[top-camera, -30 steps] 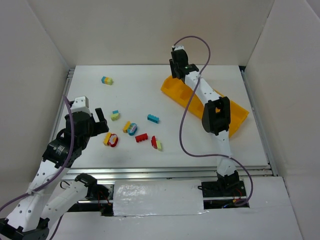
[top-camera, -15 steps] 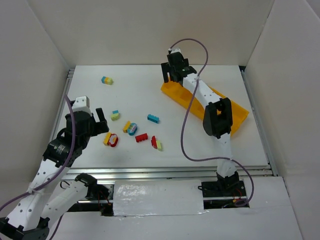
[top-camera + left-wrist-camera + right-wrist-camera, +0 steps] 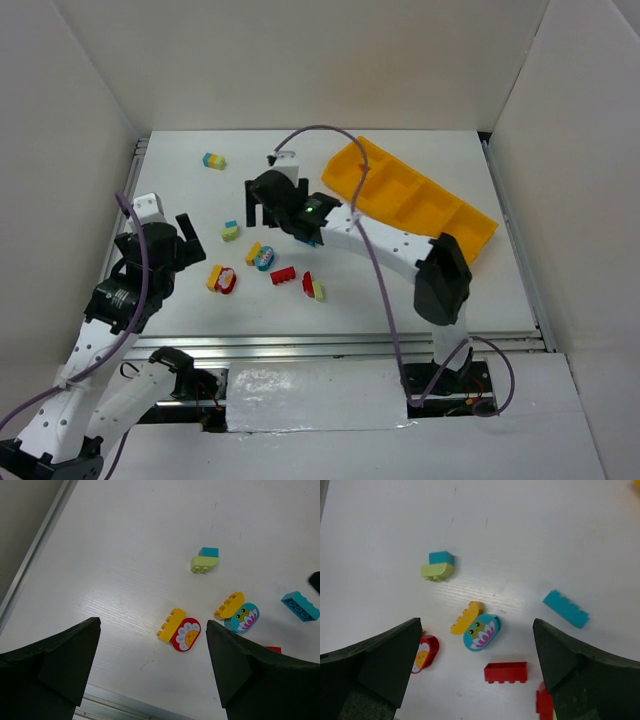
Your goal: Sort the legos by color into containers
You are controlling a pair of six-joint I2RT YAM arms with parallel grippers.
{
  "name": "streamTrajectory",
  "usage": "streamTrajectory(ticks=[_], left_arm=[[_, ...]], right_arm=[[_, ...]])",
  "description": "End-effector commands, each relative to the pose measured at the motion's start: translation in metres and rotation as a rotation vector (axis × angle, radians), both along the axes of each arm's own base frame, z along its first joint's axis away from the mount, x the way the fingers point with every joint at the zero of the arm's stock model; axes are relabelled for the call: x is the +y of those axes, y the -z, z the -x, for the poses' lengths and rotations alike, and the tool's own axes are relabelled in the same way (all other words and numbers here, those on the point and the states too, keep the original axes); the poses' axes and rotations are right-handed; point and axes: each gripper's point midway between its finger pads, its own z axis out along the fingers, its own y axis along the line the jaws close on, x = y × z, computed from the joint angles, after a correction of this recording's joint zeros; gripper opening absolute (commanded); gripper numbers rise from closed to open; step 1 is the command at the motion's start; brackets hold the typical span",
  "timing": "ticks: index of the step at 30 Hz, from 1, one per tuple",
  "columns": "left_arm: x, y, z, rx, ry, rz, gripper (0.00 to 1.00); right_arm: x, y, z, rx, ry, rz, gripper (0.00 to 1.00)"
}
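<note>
The legos (image 3: 283,275) are scattered over the left half of the white tabletop (image 3: 170,170), all but one of them outside the tray. A yellow brick joined to a red oval piece (image 3: 181,633) is seen nearest the left arm. Just beside it, toward the middle, a curved yellow piece is pressed against a teal oval piece printed with a flower (image 3: 481,631). A pale green brick topped by a teal one (image 3: 438,565) is found farther back, and a plain teal brick (image 3: 565,609) lies apart on the right. A red brick (image 3: 506,672) is laid flat closer to the arms' bases, with a red and pale green clump (image 3: 314,287) just beside it. One more clump of teal, yellow and green (image 3: 214,161) is set well apart near the back left corner.

The long orange-yellow tray (image 3: 470,215), divided into four square compartments in a row, is placed slantwise at the back right, well apart from the other bricks.

The right gripper (image 3: 476,625) is held above the middle of the scatter, over the teal oval piece, its fingers spread wide and nothing grasped. The left gripper (image 3: 152,624) is held over the yellow and red pair, likewise released and spread wide.
</note>
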Motion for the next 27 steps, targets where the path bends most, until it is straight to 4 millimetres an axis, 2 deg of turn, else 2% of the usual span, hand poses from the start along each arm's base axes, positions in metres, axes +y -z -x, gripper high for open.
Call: streamTrajectory(ticks=[1, 2, 3, 4, 6, 9, 11, 15, 21, 27], left_arm=[[0.008, -0.015, 0.001, -0.054, -0.045, 0.009, 1.00], [0.008, -0.015, 0.001, -0.055, -0.045, 0.010, 0.99], [0.008, -0.016, 0.001, -0.057, -0.047, 0.011, 0.99], [0.008, -0.016, 0.001, -0.058, -0.044, 0.012, 0.99], [0.007, -0.016, 0.002, -0.062, -0.041, 0.015, 1.00], [0.006, -0.017, 0.002, -0.068, -0.032, 0.019, 0.99], [0.004, -0.016, 0.001, -0.063, -0.020, 0.020, 0.99], [0.002, -0.016, 0.000, -0.061, -0.004, 0.022, 1.00], [0.000, -0.018, 0.001, -0.074, 0.007, 0.030, 0.99], [-0.001, -0.019, 0.001, -0.078, 0.016, 0.034, 0.99]], right_arm=[[0.020, 0.024, -0.002, 0.090, 0.210, -0.054, 1.00], [0.018, 0.037, 0.005, 0.132, 0.227, 0.000, 1.00], [0.026, 0.060, 0.005, 0.163, 0.256, 0.025, 1.00], [0.039, 0.049, 0.006, 0.149, 0.263, -0.005, 1.00], [0.043, 0.070, 0.012, 0.179, 0.294, 0.023, 1.00], [0.054, 0.086, 0.018, 0.210, 0.297, -0.007, 1.00], [0.053, 0.105, 0.021, 0.227, 0.327, -0.005, 1.00], [0.052, 0.128, 0.026, 0.243, 0.346, 0.047, 1.00], [0.058, 0.154, 0.026, 0.270, 0.335, 0.077, 1.00], [0.066, 0.170, 0.023, 0.279, 0.316, 0.088, 0.99]])
